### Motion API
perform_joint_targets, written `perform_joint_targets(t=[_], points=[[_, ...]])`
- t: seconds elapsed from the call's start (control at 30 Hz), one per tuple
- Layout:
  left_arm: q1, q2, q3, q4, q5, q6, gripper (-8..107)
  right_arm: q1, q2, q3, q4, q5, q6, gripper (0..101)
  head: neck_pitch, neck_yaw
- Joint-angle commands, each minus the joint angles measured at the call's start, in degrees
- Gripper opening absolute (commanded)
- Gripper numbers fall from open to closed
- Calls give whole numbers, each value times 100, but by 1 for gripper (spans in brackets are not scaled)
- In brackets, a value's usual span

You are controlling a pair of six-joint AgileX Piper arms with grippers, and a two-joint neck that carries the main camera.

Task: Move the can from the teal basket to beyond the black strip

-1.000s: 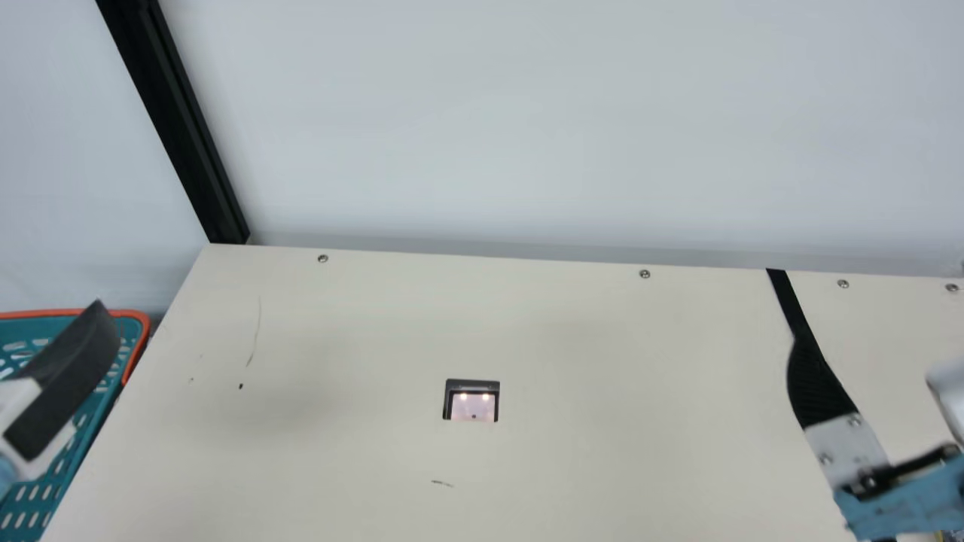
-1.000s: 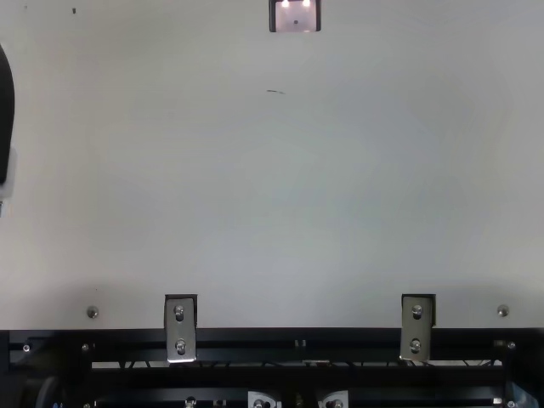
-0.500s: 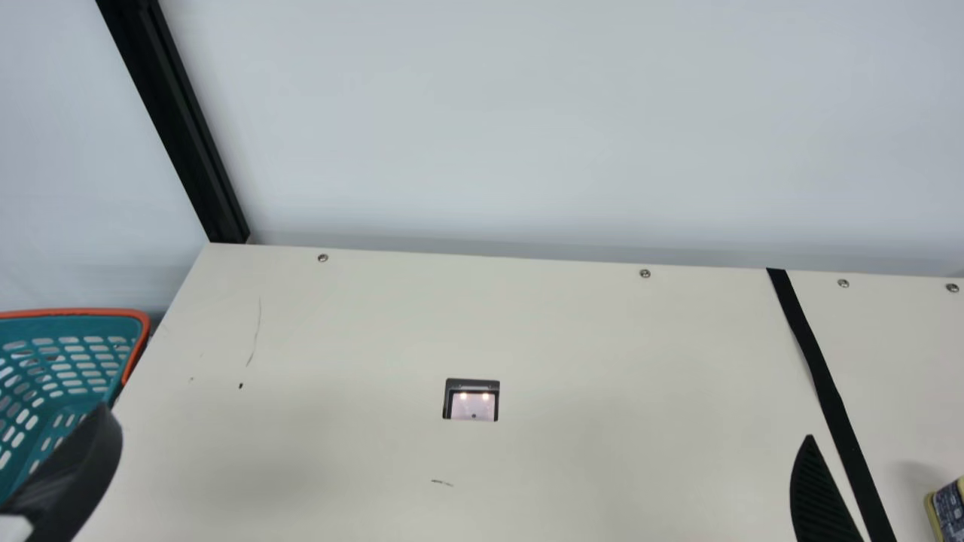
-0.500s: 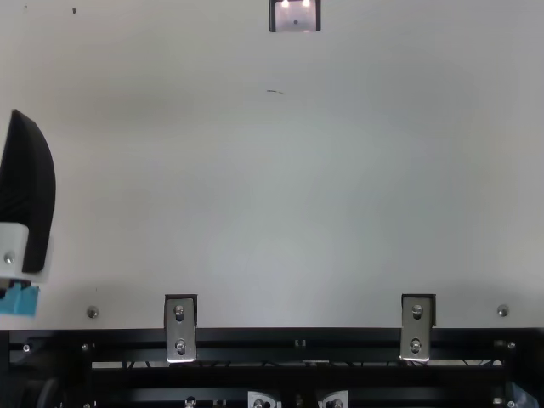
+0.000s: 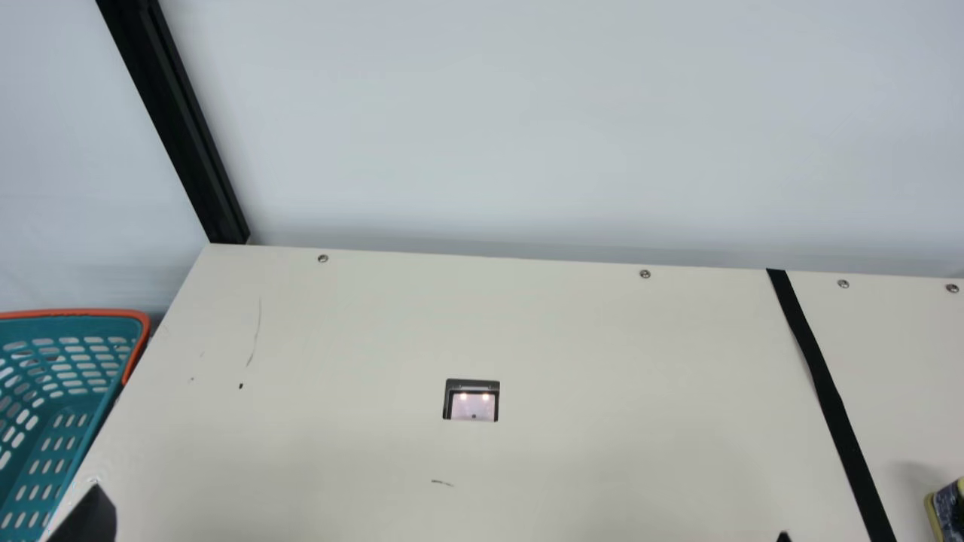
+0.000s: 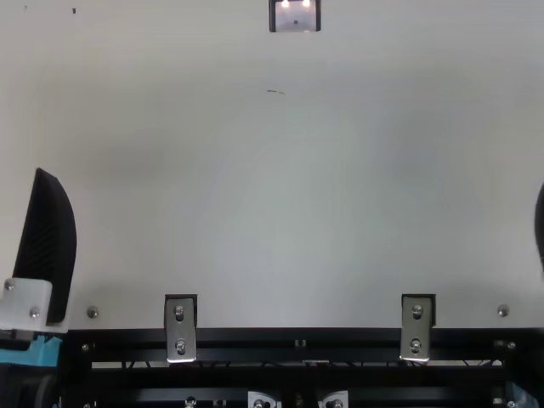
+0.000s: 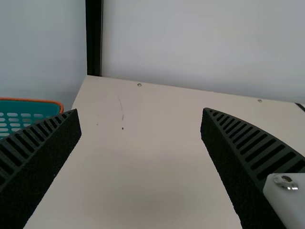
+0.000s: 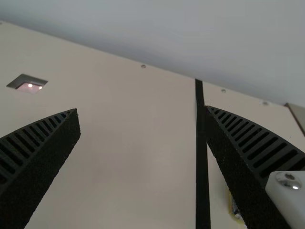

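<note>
"Where's the can (image 5: 952, 512)?"

"On the surface (image 5: 587, 339), just past the black strip (image 5: 830, 391). The main view's edge cuts part of it off."

"And the teal basket (image 5: 113, 312)?"

"Well apart from the strip, on the opposite side from the can."

"How about the left gripper (image 6: 47, 242)?"

"Spread wide, well away from the strip, on the basket's side."

"The right gripper (image 6: 540, 228)?"

"Wide too, but nearer the strip."

At left, the basket (image 5: 75, 327) is showing slotted teal, rimmed orange; at right, a black strip (image 5: 830, 394) is crossing the cream table (image 5: 587, 361), the can (image 5: 950, 509) showing yellow and dark blue.
</note>
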Motion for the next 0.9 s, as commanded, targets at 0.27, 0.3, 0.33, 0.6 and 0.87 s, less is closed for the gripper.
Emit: perform_joint_targets(t=[0.27,0.3,0.33,0.6,0.87], points=[[571,-645,335,-716,808,814,90,-670,-801,421,959,1079,-910,101,-11,50],[612,-645,395,-754,806,911,90,-743,-872,483,1056,1142,-1002,101,-11,50],[575,-645,336,-684,792,738,90,-821,-943,546,1167,1212,-1111,101,-11,50],[611,-645,398,-738,792,911,90,-827,-950,555,1147,1266,-1120,101,-11,50],[611,-645,398,-738,792,911,90,-827,-950,555,1147,1259,-1120,101,-11,50]])
